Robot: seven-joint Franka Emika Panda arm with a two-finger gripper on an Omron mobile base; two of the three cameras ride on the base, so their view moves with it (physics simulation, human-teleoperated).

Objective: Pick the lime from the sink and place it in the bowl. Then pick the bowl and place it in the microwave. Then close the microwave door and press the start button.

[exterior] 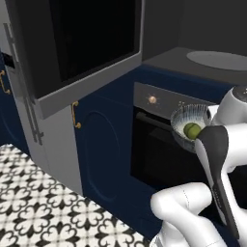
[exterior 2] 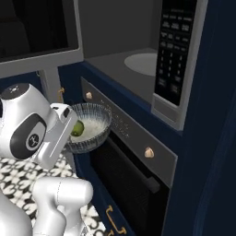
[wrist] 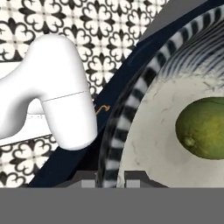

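The jaws are seen narrowed on the near rim of the bowl, one fingertip inside the wall and one outside, so the bowl is held by its edge and carried in the air. The lime lies inside on the pale bottom, toward the pinched rim. From the base views the bowl is held in front of the black oven, below the open microwave, whose turntable plate is bare. The microwave door is swung wide to the left.

The bowl is judged to be stiff and probably breakable, with a smooth glazed wall that could slip in a rim pinch; held at one edge, its weight hangs off to the side, so it is best kept level. The lime is light, round and free to roll, and a tilt or jolt could send it out. A rise above the cavity floor is judged to be needed before the bowl is set on the plate.
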